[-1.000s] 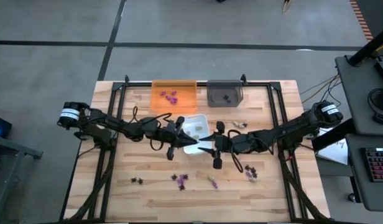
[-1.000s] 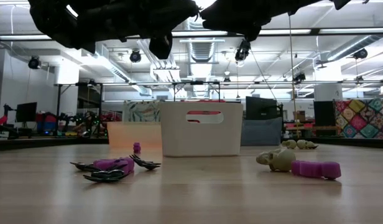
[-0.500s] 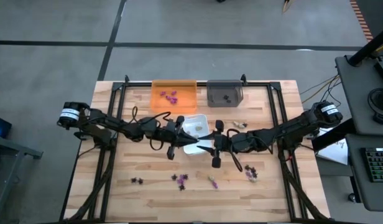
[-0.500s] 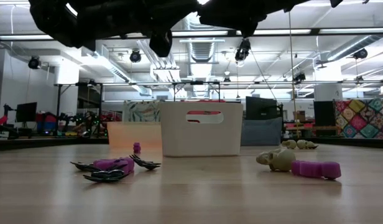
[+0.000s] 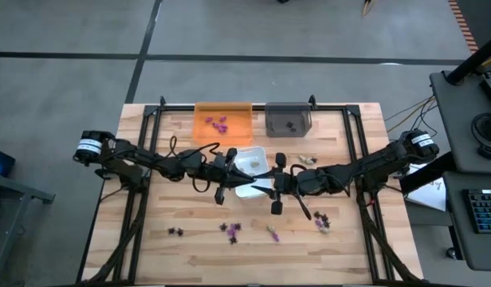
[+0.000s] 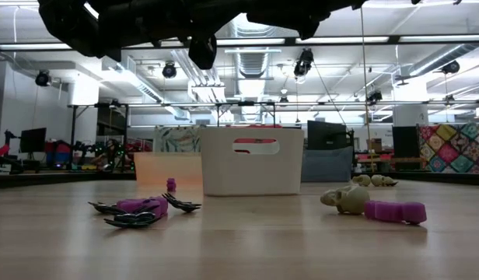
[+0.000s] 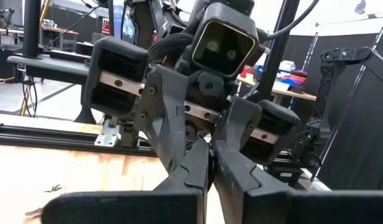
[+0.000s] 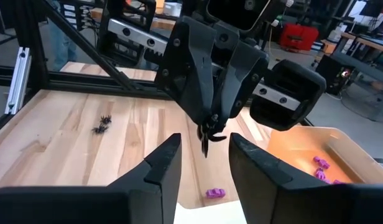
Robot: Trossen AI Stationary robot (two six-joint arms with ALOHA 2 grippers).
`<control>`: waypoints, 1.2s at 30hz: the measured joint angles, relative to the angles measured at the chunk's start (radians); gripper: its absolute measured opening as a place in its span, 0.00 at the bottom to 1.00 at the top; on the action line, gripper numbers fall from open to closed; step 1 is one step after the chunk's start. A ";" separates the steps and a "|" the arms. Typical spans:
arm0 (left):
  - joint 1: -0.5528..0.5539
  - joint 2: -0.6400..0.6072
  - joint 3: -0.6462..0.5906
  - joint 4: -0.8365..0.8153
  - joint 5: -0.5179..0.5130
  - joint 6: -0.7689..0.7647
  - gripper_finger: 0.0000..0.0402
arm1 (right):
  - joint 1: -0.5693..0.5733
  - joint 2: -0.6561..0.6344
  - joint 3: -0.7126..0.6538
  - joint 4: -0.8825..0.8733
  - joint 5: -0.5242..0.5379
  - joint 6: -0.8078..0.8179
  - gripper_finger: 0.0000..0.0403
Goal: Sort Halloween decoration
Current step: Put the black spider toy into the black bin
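My left tool [image 8: 208,126] and right tool [image 8: 202,148] meet tip to tip above the desk [image 5: 198,247], over the near edge of the white tray [image 5: 260,151]. The left tool's fingers are pressed together on a small black piece [image 8: 207,134], which hangs from their tips. My right tool stands partly open and holds nothing. Seen past its fingers, the black piece lies in the gap between them, touching neither. The other decorations lie apart from both tools. Purple pieces [image 5: 220,123] are in the orange tray [image 5: 202,135] at the far edge. A dark piece [image 5: 289,123] is in the grey tray [image 5: 269,127] beside it. Pale pieces [image 5: 252,165] rest in the white tray. Loose on the desk nearer the front are a black piece [image 5: 176,231], a purple and black cluster [image 5: 232,229], a pale and purple pair [image 5: 272,232] and a dark and purple cluster [image 5: 321,222]. Pale pieces [image 5: 308,159] lie just right of the white tray.
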 joint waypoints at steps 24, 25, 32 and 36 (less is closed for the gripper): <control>0.000 -0.001 -0.001 -0.005 0.001 0.002 0.01 | 0.000 -0.001 -0.001 -0.001 -0.001 -0.025 0.02; 0.000 -0.001 -0.001 -0.005 0.001 0.006 0.03 | 0.000 -0.001 -0.001 -0.001 -0.001 -0.026 0.02; 0.000 -0.001 -0.001 -0.010 0.001 0.012 0.14 | 0.000 -0.001 -0.001 -0.001 0.000 -0.026 0.02; 0.001 -0.001 -0.001 -0.020 0.001 0.012 0.22 | 0.000 -0.006 -0.001 -0.004 0.000 -0.026 0.02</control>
